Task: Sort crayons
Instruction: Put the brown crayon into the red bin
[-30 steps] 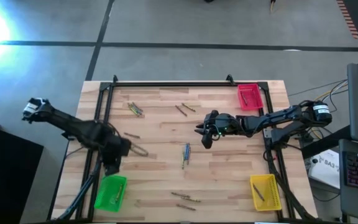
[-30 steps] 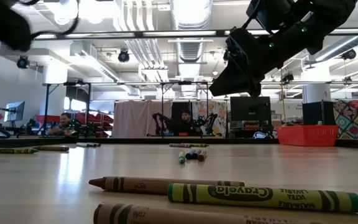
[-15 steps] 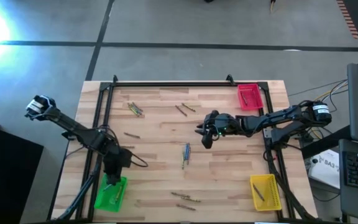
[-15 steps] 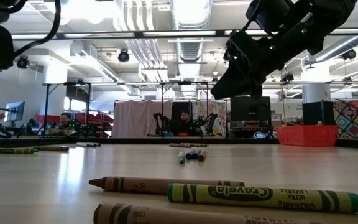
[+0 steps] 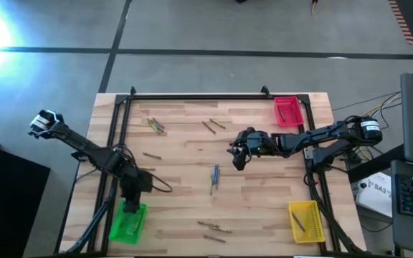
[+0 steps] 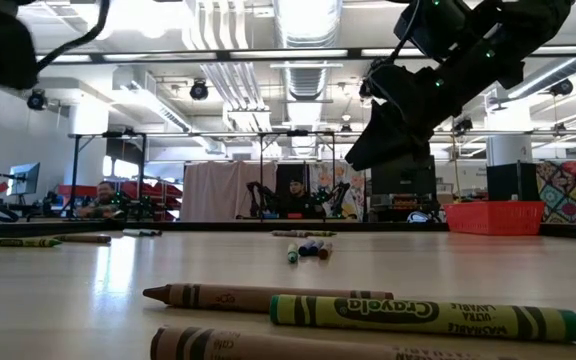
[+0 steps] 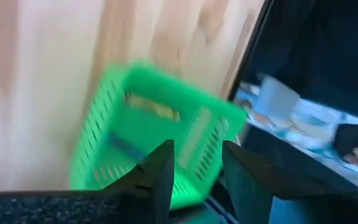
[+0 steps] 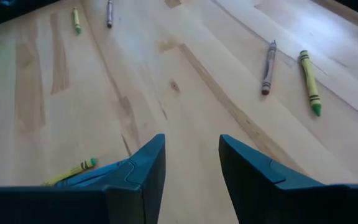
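Observation:
Crayons lie scattered on the wooden table: a pair (image 5: 156, 126) at the far left, two (image 5: 214, 125) at the far middle, two (image 5: 151, 155) at the left, a blue and green bunch (image 5: 214, 179) in the middle, several (image 5: 212, 229) near the front edge. My left gripper (image 7: 197, 171) hangs open over the green tray (image 5: 127, 222), nothing between its fingers; a yellowish crayon (image 7: 151, 106) lies in that tray. My right gripper (image 8: 191, 165) is open above the table, just far-right of the middle bunch (image 8: 70, 172).
A red tray (image 5: 287, 111) stands at the far right and a yellow tray (image 5: 305, 221) at the near right, each holding a crayon. A black frame (image 5: 192, 97) runs along the table's far edge and sides. In the low view three crayons (image 6: 418, 315) lie close to the camera.
My left gripper has gone toward the table's near edge, from beside the left-hand crayons to above the green tray, and is still moving.

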